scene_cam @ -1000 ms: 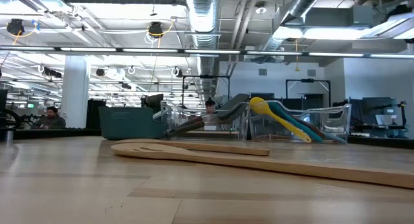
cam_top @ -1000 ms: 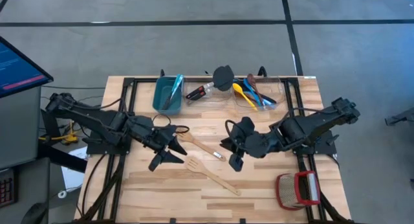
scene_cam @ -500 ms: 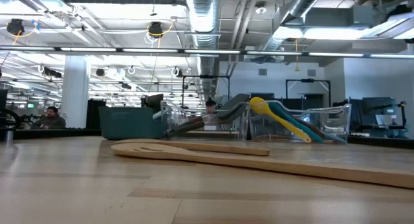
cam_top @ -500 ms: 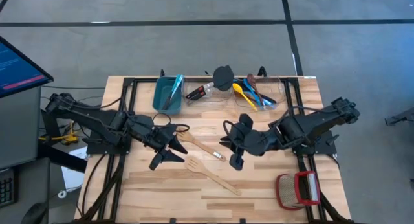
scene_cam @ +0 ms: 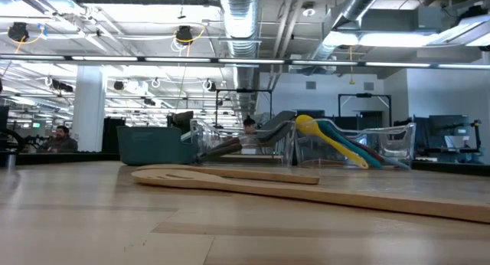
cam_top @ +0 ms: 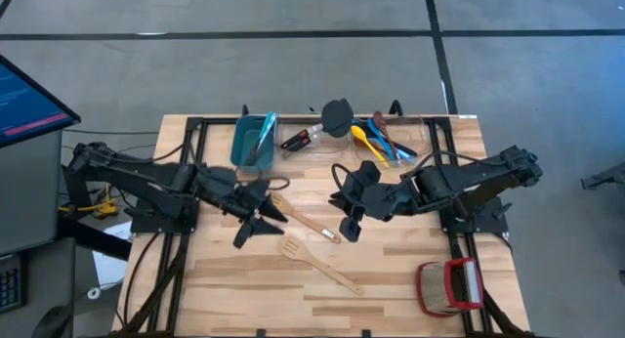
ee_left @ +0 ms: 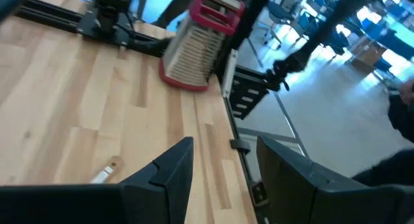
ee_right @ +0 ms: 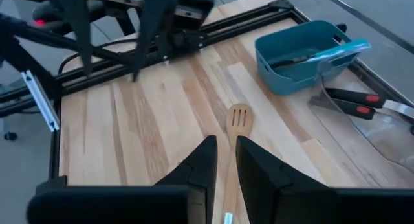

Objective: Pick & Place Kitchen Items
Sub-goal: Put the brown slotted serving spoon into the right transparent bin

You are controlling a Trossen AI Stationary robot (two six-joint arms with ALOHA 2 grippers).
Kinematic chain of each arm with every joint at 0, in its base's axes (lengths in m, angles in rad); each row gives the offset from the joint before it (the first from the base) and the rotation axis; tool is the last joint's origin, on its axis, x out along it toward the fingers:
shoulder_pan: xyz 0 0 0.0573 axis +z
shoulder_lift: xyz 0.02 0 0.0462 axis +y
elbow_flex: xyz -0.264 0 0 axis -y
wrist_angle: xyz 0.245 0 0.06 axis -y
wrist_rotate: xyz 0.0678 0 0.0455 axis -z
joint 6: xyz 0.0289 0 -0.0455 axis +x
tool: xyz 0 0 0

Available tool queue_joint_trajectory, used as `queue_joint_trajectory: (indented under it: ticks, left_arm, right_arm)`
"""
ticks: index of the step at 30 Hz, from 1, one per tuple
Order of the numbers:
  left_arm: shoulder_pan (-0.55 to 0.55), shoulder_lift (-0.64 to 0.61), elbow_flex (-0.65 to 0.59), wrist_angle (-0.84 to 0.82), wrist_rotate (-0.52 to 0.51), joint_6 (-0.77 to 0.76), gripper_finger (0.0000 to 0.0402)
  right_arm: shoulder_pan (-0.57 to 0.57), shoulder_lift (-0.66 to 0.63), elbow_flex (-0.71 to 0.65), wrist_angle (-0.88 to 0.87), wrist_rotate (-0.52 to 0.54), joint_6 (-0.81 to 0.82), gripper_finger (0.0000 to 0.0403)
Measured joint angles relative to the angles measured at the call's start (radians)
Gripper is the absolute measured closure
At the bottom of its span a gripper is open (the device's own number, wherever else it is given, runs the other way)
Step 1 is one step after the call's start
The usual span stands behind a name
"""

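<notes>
A light wooden bench point(cam_top: 254, 279) stands on a grey floor point(cam_top: 547, 74) crossed by dark lines. At the bench's left side sits a monitor point(cam_top: 24, 99) with a lit blue screen. Beyond the far edge, silver ducts point(scene_cam: 245, 24) and strip lights hang under an open ceiling above distant desks and a white column point(scene_cam: 88, 108).

The table point(cam_top: 410, 279) is pale wood in lengthwise strips, framed by black rails. At about eleven o'clock sits a teal bin point(cam_top: 252, 141). Toward twelve, a clear tray point(cam_top: 405, 150) holds a yellow spoon point(cam_top: 363, 140) and blue spoons point(cam_top: 379, 135), beside a black spatula point(cam_top: 337, 116) and black handles with red marks point(cam_top: 305, 138). Two light wooden utensils lie mid-table: a wooden spoon point(cam_top: 305, 219) and a slotted wooden turner point(cam_top: 320, 265). At five o'clock stands a red-and-tan woven basket point(cam_top: 449, 286). Both arms are black.
</notes>
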Motion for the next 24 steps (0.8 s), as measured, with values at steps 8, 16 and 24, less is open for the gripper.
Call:
queue_joint_trajectory:
  ticks: [8,16,24]
  left_arm:
    - [0.165,0.018,0.001,0.001,0.109,0.119,0.0243]
    - [0.231,0.093,0.002,-0.011,0.135,0.257,0.0243]
    - [0.255,0.196,0.001,-0.143,0.131,0.262,0.0243]
  right_arm:
    - [0.001,0.000,0.000,-0.017,0.000,0.004,0.0349]
    - [0.006,0.000,0.000,-0.046,-0.033,0.006,0.0349]
    - [0.004,0.000,0.000,-0.222,-0.080,0.158,0.0349]
